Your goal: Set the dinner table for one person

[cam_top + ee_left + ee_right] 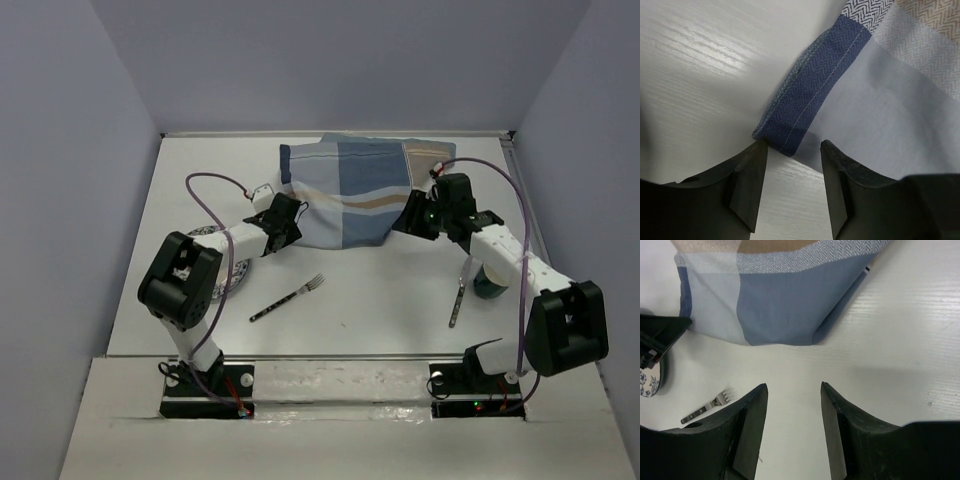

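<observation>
The dinner table is a white tabletop. A blue-and-beige striped cloth lies on it at the back middle, rumpled at its far right. My left gripper is open at the cloth's near left corner. In the left wrist view the folded dark blue hem ends just ahead of the open left gripper, over the table. My right gripper is open and empty by the cloth's near right corner. In the right wrist view it hangs above bare table, short of the cloth.
A fork lies near the middle front, also in the right wrist view. A knife lies at the right. A patterned plate sits under the left arm. A teal cup stands under the right arm.
</observation>
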`<state>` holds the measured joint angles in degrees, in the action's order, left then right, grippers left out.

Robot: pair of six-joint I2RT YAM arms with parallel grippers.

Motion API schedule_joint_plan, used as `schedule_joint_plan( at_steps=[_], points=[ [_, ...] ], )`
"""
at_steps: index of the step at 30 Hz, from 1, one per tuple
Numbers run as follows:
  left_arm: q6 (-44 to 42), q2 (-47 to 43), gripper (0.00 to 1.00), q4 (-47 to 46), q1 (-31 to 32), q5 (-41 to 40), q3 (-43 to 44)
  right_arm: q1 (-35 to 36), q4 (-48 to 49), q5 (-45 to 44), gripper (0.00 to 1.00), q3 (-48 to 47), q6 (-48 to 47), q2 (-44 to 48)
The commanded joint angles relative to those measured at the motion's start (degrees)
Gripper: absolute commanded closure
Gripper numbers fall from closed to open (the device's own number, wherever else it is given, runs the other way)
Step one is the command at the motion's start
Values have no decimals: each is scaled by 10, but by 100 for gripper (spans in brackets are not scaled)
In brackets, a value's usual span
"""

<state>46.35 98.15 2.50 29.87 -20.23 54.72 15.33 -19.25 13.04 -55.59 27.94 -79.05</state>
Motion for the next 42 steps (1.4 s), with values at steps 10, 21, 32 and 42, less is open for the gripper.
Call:
schedule_joint_plan(
  at_steps=[10,21,32,42],
  points=[
    [6,22,75,-53,-4,-51,-31,-1,5,-20,45,29,2,-2],
    [-65,-80,100,-54,-5,-64,-13,-24,34,-82,44,-95,22,-197],
    [-65,-127,100,-64,-4,-41,-14,-29,31,-128,53,-196,31,-324],
    [-93,-139,100,-62,-4,-46,6,-29,35,-143,98,-287,11,-388]
  ],
)
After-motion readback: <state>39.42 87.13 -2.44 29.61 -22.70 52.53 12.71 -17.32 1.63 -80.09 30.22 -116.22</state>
